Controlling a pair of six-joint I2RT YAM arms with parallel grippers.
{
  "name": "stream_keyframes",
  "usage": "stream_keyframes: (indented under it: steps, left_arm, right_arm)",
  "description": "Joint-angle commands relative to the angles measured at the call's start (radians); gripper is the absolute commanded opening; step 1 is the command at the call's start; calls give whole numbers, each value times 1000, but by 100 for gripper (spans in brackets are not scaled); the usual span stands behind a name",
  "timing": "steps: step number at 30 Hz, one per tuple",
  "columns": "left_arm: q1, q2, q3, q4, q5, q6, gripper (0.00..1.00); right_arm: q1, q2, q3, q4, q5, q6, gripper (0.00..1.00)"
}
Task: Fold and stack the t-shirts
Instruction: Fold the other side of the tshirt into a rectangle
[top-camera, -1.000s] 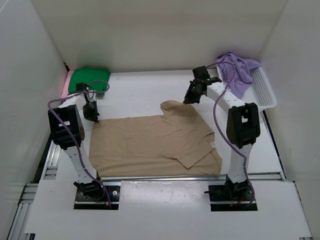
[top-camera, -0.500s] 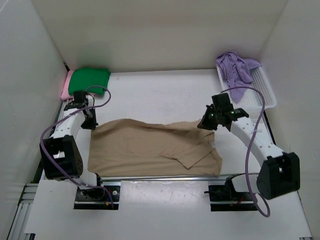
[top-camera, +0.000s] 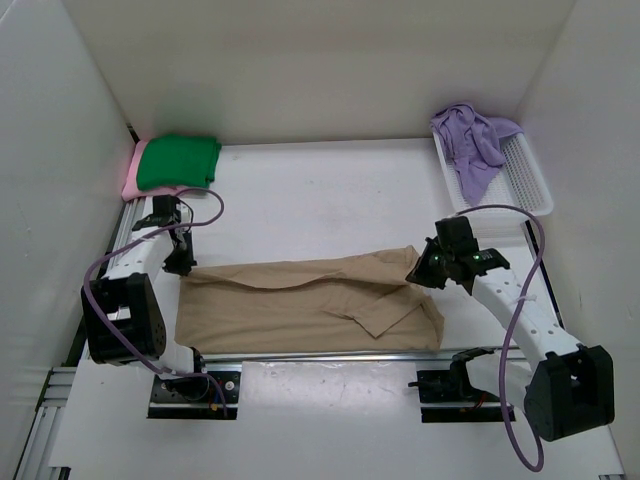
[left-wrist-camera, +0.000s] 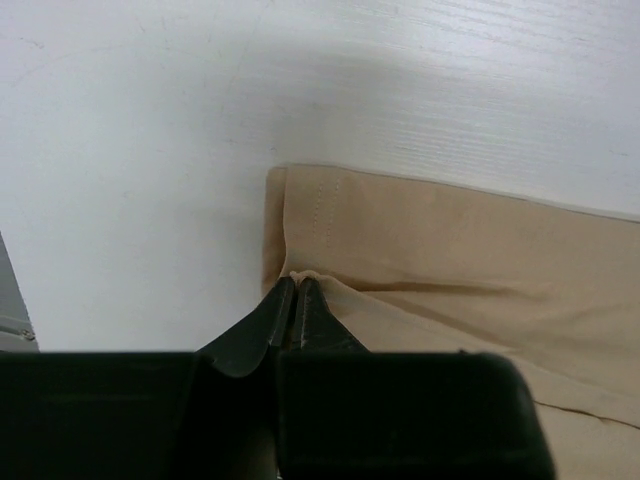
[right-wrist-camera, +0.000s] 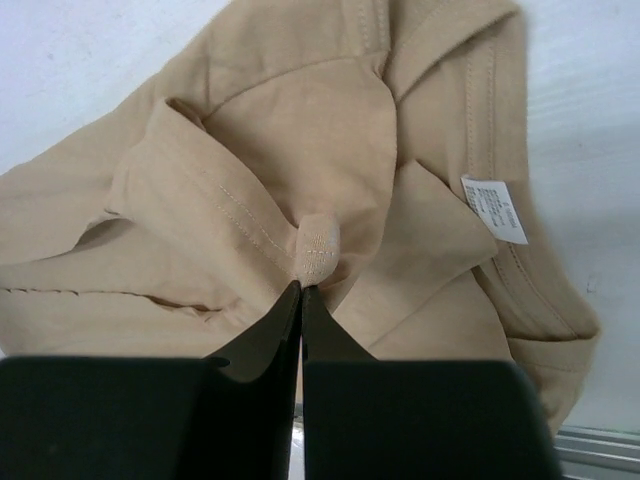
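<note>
Right at the front, closest to the arm bases, the tan soft cloth t-shirt (top-camera: 300, 305) is stretched along the near edge of the white table (top-camera: 320, 200). It is doubled over lengthwise into a long, low band. At the band's left end the left gripper (top-camera: 180, 265) is down on the cloth with its jaws pressed together, pinching a small fold of hem at the corner. At the right end the right gripper (top-camera: 418, 270) does the same: jaws squeezed tight on a little nub of tan fabric up by the sleeve and collar. A white sewn-in label (right-wrist-camera: 494, 208) shows just beside that pinch.

Further back, the far left corner holds a dark green folded t-shirt (top-camera: 178, 163) lying on top of a pink t-shirt (top-camera: 133, 178), with the pink edge peeking out on the left. In the far right corner, the lavender purple t-shirt (top-camera: 472, 145) lies crumpled in the white plastic mesh basket (top-camera: 530, 185), heaped over its far end.
</note>
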Motion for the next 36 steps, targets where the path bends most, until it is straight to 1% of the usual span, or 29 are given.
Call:
stream_keyframes:
  steps: [1, 5, 12, 17, 18, 19, 22, 25, 26, 27, 30, 32, 35, 36]
  left_arm:
    - [-22, -40, -20, 20, -35, -2, 10]
    - [-22, -40, -20, 31, -65, -2, 10]
    - [-22, -40, -65, 51, -110, -2, 10]
    - [-22, -58, -94, 60, -101, -2, 10]
    - [-22, -58, -94, 60, -101, -2, 16]
    - [-22, -69, -109, 60, -101, -2, 19]
    - [-22, -92, -137, 60, -111, -2, 27]
    - [10, -115, -146, 60, -131, -2, 36]
    - [32, -128, -146, 60, -143, -2, 43]
    - [41, -139, -146, 60, -156, -2, 47]
    - [50, -168, -135, 60, -211, -2, 48]
    - [50, -188, -109, 51, -211, -2, 52]
    - [-28, -213, -42, 28, -197, -2, 57]
    - [-83, -227, -25, 4, -164, -2, 60]
  right_arm:
    - [-5, -16, -30, 4, -4, 15, 0]
    - [-14, -30, -42, 4, 7, 15, 0]
    - [-35, -49, -62, -18, 7, -5, 0]
    - [-35, -49, -103, -18, -13, -5, 0]
    - [-35, -49, -118, -9, -25, 4, 0]
    - [-35, -49, -132, -9, -25, 4, 0]
    - [-35, -39, -145, 14, -46, 13, 0]
    - [-35, -18, -163, 24, -66, 14, 0]
    - [-35, -18, -163, 36, -66, 14, 0]
    - [-35, -9, -163, 36, -66, 14, 0]
    - [-35, 1, -172, 36, -66, 14, 0]
    - [-35, 10, -172, 36, -66, 14, 0]
    - [-35, 10, -172, 36, -66, 4, 0]
    - [-35, 19, -172, 36, -66, 4, 0]
